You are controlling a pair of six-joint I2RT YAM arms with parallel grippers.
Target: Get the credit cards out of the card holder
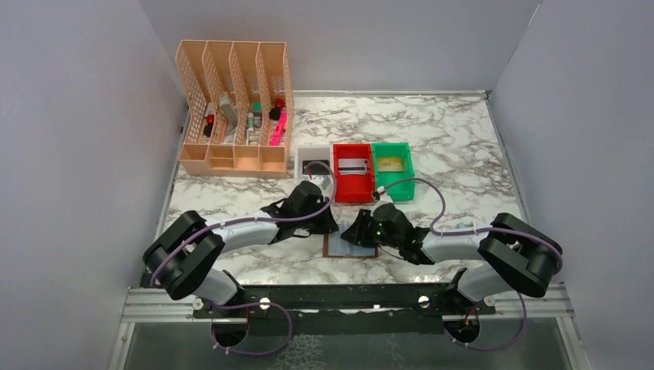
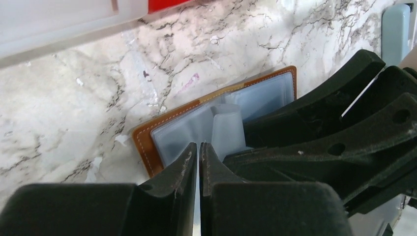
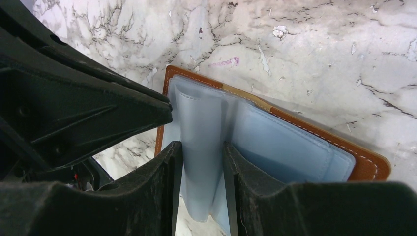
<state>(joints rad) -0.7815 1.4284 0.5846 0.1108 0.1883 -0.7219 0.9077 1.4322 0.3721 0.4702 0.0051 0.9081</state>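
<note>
Most of card holder hidden overhead; right fingers straddle its pocket; left fingers nearly together.

Robotics lab test cell, not a home or an office. Boxed in by plain grey partition walls at the left, back and right of the top view. Marble-print tabletop fronted by a bare metal rail along the bottom edge, with a left arm and a right arm bolted there, purple cables looping loose. Staged props: peach desk organiser upper left; small white bin, red bin and green bin at centre.
</note>
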